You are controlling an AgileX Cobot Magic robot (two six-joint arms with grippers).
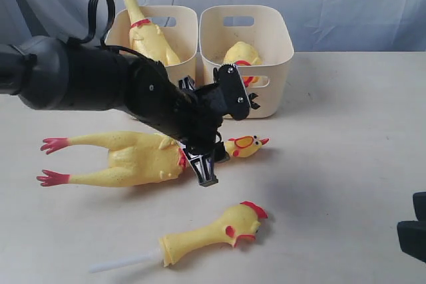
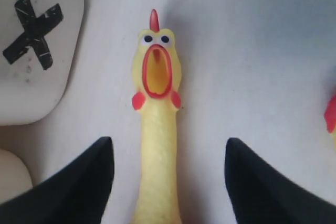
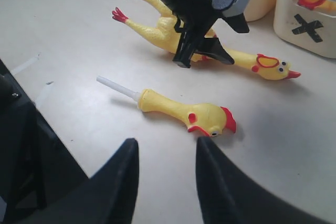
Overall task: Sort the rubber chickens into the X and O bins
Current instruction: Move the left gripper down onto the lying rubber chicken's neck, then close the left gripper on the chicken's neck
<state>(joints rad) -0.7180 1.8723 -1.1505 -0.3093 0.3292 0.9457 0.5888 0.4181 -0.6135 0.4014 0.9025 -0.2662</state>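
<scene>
- Exterior: long chicken [image 1: 133, 157] is laid flat on the table [image 1: 333, 164], with the left gripper [image 1: 205, 164] set over its neck.
- Left wrist: neck is straddled by spread jaws, nothing pinched yet, so a squeeze is probably needed next.
- Right wrist: right gripper [image 3: 167, 142] is held spread and empty by the stick-head chicken [image 3: 184, 114].

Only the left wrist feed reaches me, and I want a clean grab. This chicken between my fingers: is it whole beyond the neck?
Observer: Yes. The lying chicken has a full body and two red-footed legs stretched toward the left of the exterior view.
Operator: What sits in the X bin?
Observer: The X bin holds a round yellow body.
Operator: And the other bin?
Observer: The other bin holds a long chicken standing upright, head above the rim.
</scene>
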